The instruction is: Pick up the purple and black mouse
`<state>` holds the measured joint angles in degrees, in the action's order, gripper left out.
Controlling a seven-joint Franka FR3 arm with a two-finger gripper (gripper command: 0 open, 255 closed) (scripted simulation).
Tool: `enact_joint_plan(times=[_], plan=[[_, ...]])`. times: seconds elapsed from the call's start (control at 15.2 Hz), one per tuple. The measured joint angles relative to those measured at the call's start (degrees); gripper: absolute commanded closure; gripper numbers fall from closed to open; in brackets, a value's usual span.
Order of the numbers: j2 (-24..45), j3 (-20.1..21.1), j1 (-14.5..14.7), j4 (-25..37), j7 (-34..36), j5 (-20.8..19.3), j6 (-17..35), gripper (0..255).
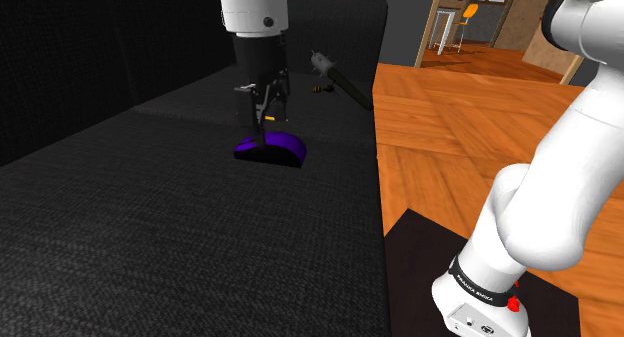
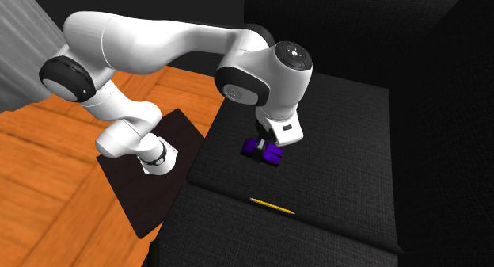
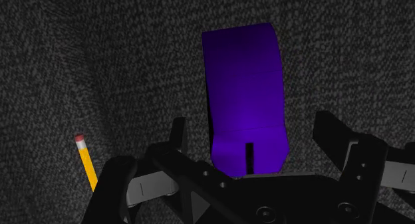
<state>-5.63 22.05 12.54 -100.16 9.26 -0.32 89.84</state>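
mouse (image 3: 243, 103), purple top with a black slot at the end nearest the camera and a black underside, lies flat on the dark woven sofa seat (image 1: 150, 235), right under the hand. the gripper (image 3: 253, 123) points straight down at it, which suits a low flat thing lying on a cushion. jaws are wide apart, one finger on each long side of the mouse, a gap of fabric showing on both sides, so nothing is gripped yet. they straddle the narrow width, likely because that is the span the jaws can close on. judged step: lined up, about level with the mouse, closing comes next, then lift. risk: the rounded smooth shell could slip up out of the pads if they close too high, and the soft seat may give. a yellow pencil (image 3: 86, 164) with a pink eraser lies on the same seat, off to one side of the fingers, apart from the mouse and not in the closing path. further out the white arm (image 2: 158, 36) arches over from its stand on the wooden floor (image 1: 450, 135). far back, a chair with an orange seat (image 1: 468, 13).
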Motion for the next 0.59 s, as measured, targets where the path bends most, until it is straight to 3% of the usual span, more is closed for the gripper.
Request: enact_joint_plan(times=[0.33, 0.4, 0.59], plan=[[-0.46, 0.03, 0.06, -4.09, -0.03, 0.14, 3.62, 0], [-0.42, 0.04, 0.07, -4.33, 0.0, 0.13, 3.9, 255], [-0.42, 0.06, 0.08, -4.52, 0.02, 0.12, 4.13, 255]])
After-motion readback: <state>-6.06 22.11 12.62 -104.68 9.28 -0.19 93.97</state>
